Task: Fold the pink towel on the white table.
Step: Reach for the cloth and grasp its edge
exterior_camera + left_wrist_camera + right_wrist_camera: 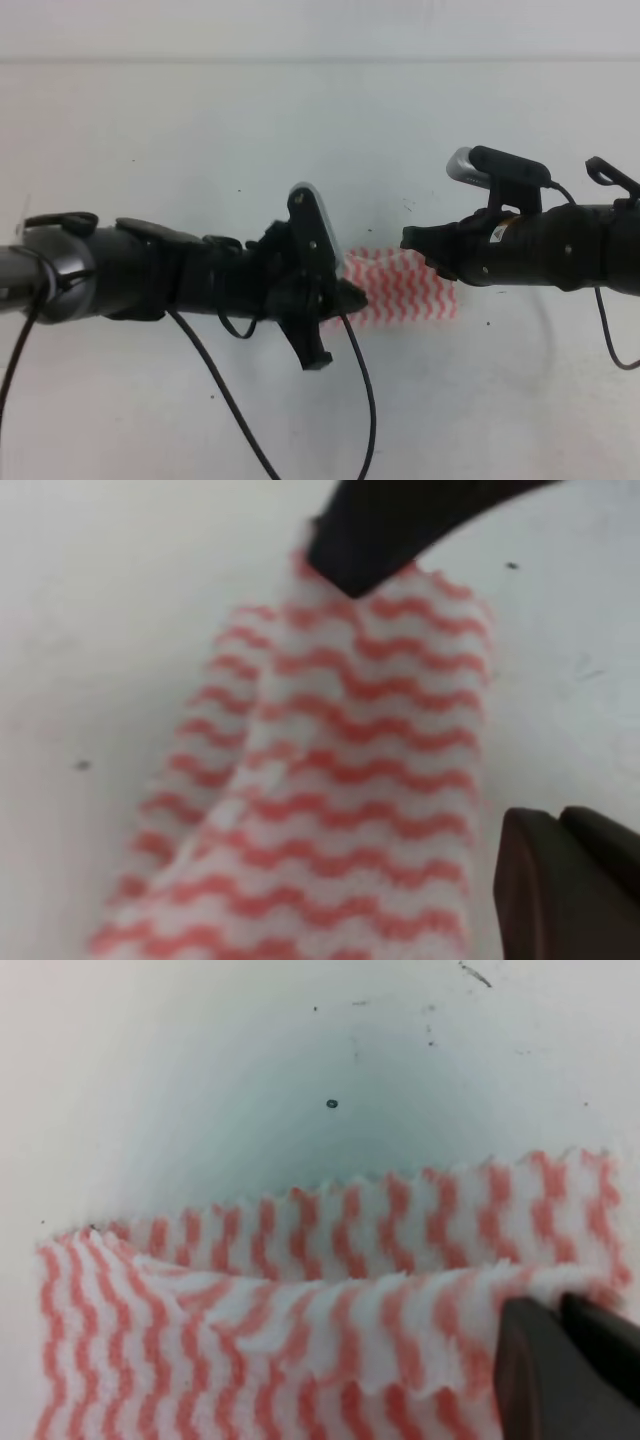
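The pink towel (pixel 405 288) lies on the white table (pixel 200 110), just below and right of the table's middle in the high view, already doubled over into a strip. Its long axis runs left to right, in line with the two arms that close on it from either end. In the right wrist view an upper layer sits on a lower one whose far edge shows beyond it, so at least one fold looks done.

The left gripper (pixel 350 295) is at the towel's left end, its tip touching or covering that edge. In the left wrist view one dark finger (pixel 400 525) rests at the far end of the cloth and another (pixel 560 880) stands off the near right side, with the cloth between them; the jaws look spread, though whether they pinch a layer cannot be told.

The right gripper (pixel 425 240) hangs over the towel's upper right corner. Its wrist view shows only one dark finger (pixel 565 1370) at the cloth's near right edge, so its opening cannot be told.

Both grippers are about equally near the towel, each to its own end. A further fold would likely carry one short end along the long axis toward the other.

No brand, label or writing can be read anywhere.
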